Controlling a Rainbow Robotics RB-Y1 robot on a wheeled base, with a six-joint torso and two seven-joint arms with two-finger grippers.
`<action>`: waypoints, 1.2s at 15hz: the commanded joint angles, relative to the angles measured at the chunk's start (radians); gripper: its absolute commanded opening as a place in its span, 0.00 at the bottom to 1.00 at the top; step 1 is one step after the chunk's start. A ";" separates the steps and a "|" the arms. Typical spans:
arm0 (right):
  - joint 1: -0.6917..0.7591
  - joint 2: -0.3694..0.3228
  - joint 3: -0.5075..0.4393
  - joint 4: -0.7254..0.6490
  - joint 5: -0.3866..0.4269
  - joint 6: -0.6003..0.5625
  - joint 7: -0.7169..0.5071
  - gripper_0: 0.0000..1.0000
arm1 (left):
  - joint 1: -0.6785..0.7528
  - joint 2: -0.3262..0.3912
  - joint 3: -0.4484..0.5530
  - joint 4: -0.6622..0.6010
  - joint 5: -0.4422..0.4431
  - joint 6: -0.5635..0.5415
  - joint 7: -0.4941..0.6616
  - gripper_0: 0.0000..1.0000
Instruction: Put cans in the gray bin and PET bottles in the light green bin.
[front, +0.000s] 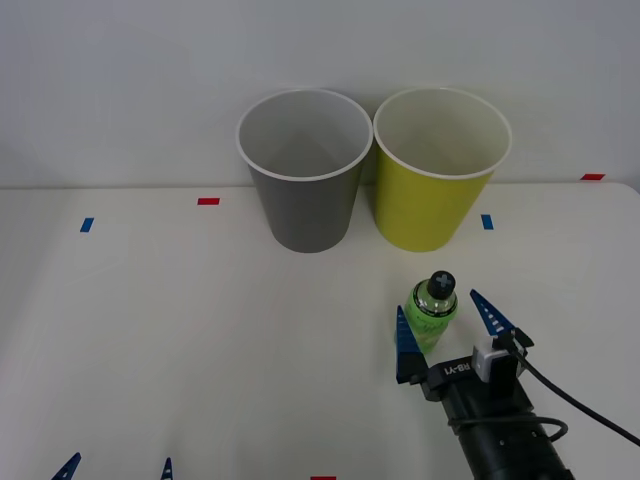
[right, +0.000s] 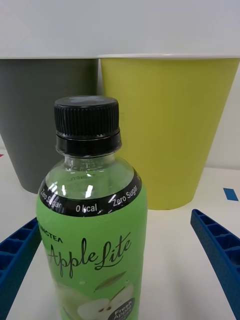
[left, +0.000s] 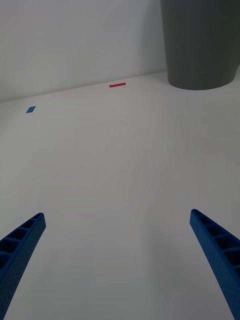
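The left gripper (front: 117, 467) is waiting open at the near table edge. The right gripper (front: 450, 330) is standing open around the upright PET bottle (front: 433, 309), fingers not touching it. Behind, the gray bin (front: 303, 170) and the light green bin (front: 437, 170) are standing side by side.

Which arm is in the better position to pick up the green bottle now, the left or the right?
The right. The right gripper is open with its fingers on both sides of the bottle, just before the light green bin. The left gripper is open far away at the table's near left edge.
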 joint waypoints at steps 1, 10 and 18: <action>-0.013 0.013 -0.002 0.001 0.000 0.021 -0.001 1.00 | 0.000 0.000 0.000 0.000 0.000 0.000 0.000 1.00; -0.033 0.026 0.001 0.000 -0.012 0.043 -0.007 0.00 | 0.000 0.000 0.000 0.000 0.000 0.000 0.000 1.00; -0.027 0.033 0.006 -0.010 -0.018 0.049 -0.013 0.00 | 0.000 0.000 0.000 0.000 0.000 0.000 0.000 1.00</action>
